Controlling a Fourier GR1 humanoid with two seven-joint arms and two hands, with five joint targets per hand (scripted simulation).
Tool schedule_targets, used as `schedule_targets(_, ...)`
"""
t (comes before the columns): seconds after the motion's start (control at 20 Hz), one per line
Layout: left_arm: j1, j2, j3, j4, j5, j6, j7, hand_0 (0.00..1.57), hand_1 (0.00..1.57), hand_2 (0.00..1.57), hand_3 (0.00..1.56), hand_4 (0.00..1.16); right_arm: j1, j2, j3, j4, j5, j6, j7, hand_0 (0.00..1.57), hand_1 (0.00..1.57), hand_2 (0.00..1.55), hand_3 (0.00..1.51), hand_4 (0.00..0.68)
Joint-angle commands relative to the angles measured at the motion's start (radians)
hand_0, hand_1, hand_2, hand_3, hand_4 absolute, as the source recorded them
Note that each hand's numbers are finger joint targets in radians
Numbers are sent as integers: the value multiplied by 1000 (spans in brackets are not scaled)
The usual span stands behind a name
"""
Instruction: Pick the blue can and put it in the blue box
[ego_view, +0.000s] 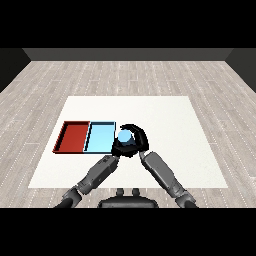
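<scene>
Two hands meet at pretty much the same spot here, just off the right edge of the light blue tray (100, 138). The right hand (137, 137) has its black fingers wrapped round the blue can (125, 136), which shows as a pale blue blob inside the curl of the fingers. The left hand (118, 149) sits right up against that hand's near left side, but whether its fingers are curled or straight is impossible to make out. Further left of both hands, the red tray (73, 136) lies touching the blue one on the white table (165, 120).
</scene>
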Motion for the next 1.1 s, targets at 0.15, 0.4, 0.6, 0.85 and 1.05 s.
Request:
schedule_targets(0.15,-84,-5,-56,87,103,36,-103,1571,1571,1571,1535,1122,25,14,-8,-14,79,49,40,0,0,0,0,0)
schedule_targets(0.4,-113,-5,-52,36,74,111,-1,1571,1571,1571,1523,1137,31,-1,-54,-64,86,67,71,0,0,0,0,0)
schedule_targets(0.6,-36,1,71,54,-46,7,-11,1571,1571,1571,1526,1142,60,14,-100,-39,39,77,-22,0,0,0,0,0)
schedule_targets(0.85,-51,17,97,81,-76,24,-17,1571,1571,1571,1533,1152,193,-39,-191,-185,-23,157,-95,0,0,0,0,0)
schedule_targets(1.05,-44,75,123,110,-93,-5,-25,1571,1571,1571,1535,1151,272,-59,-309,-225,-116,174,-126,0,0,0,0,0)
